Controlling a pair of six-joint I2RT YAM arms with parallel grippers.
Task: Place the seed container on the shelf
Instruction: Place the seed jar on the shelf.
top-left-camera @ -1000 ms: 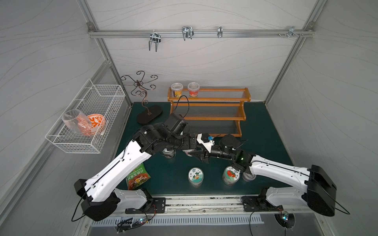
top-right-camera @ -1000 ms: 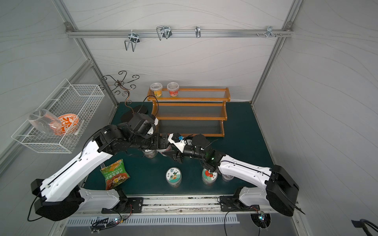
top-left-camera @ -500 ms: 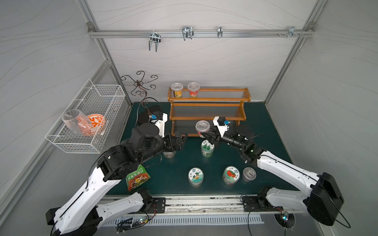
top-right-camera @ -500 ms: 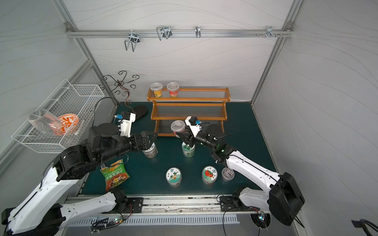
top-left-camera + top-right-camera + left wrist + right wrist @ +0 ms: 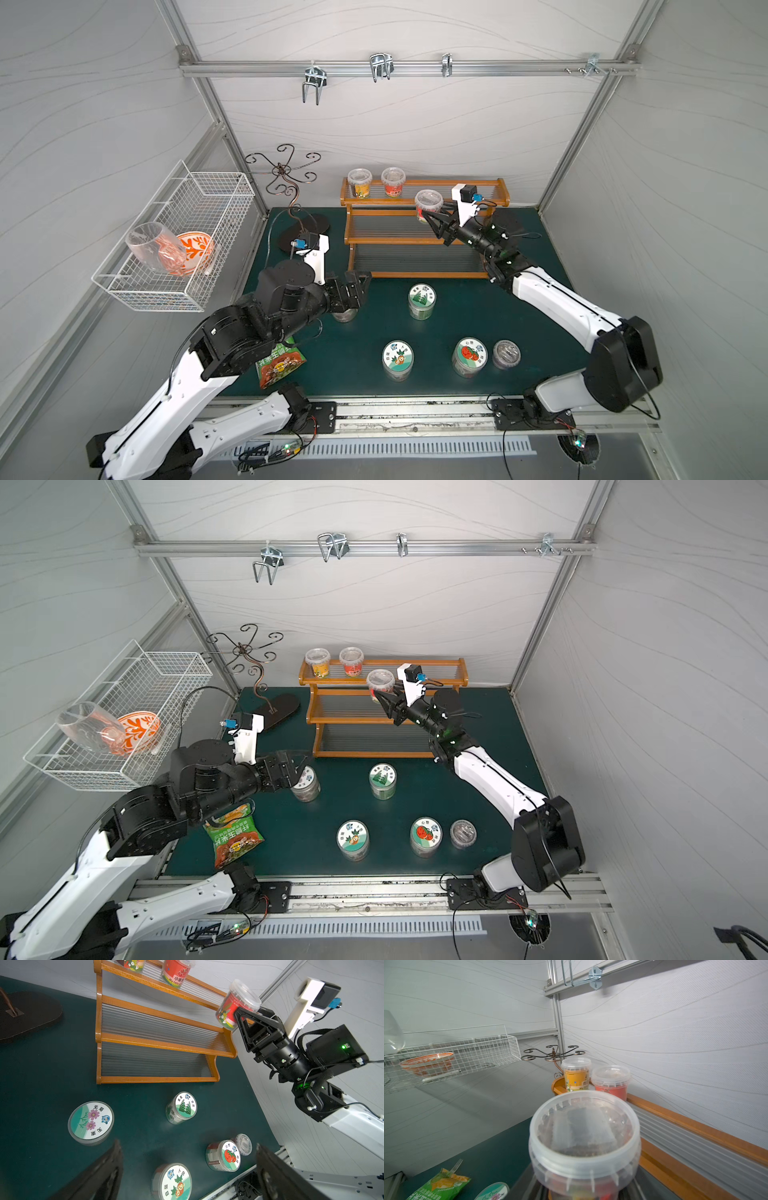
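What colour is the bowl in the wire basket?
The bowl is white with an orange leaf pattern, clearest in a top view.

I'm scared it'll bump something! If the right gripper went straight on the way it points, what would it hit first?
Probably the red-labelled tub on the shelf, top tier. The right gripper, shut on the seed container, points toward it, but depth is hard to judge.

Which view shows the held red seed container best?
The left wrist view: the red seed container shows its side, tilted, between the fingers. Right wrist view shows mostly its lid; both top views show it small.
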